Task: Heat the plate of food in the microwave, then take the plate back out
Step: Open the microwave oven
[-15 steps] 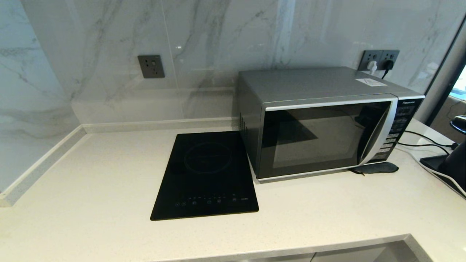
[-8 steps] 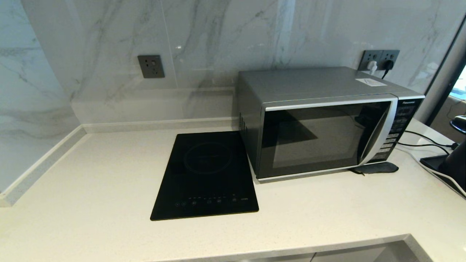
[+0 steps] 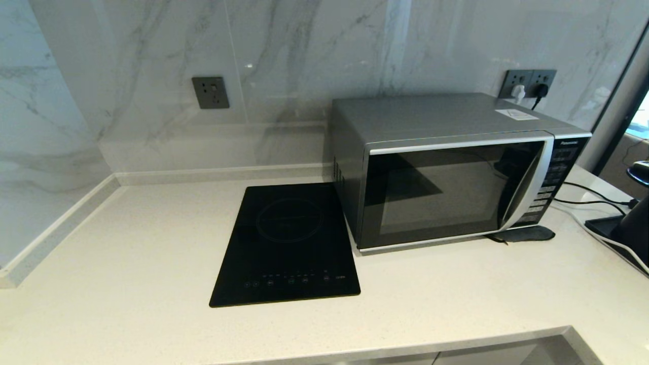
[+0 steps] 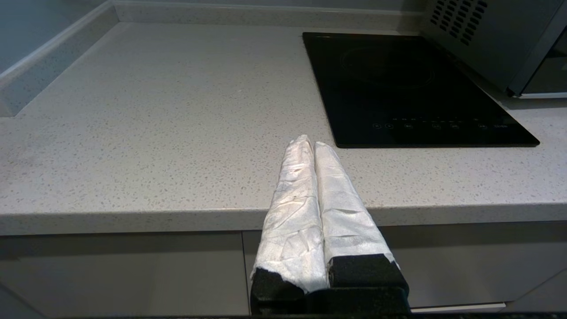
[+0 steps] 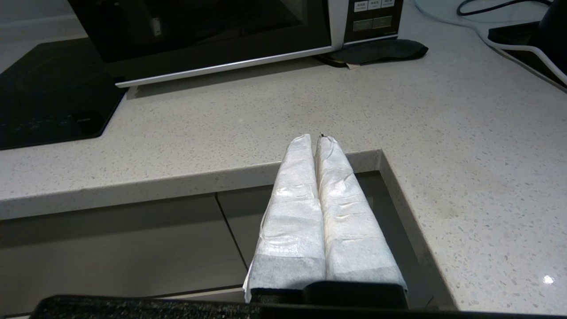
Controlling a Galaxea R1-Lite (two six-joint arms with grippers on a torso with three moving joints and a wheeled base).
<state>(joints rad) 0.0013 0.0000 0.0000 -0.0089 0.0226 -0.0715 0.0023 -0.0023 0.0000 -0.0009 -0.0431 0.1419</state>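
Note:
The silver-grey microwave (image 3: pixel 446 167) stands at the back right of the counter with its dark glass door closed; its door and button panel also show in the right wrist view (image 5: pixel 212 31). The plate of food is nowhere in view. My left gripper (image 4: pixel 310 141) hangs shut and empty in front of the counter's front edge, left of the hob. My right gripper (image 5: pixel 313 138) is also shut and empty, held over the counter's front edge by the notch, in front of the microwave. Neither arm shows in the head view.
A flat black induction hob (image 3: pixel 286 243) is set into the counter left of the microwave. A dark cloth pad (image 3: pixel 522 234) lies under the microwave's right front corner. Cables (image 3: pixel 588 203) and a black appliance base (image 3: pixel 623 233) sit at the far right.

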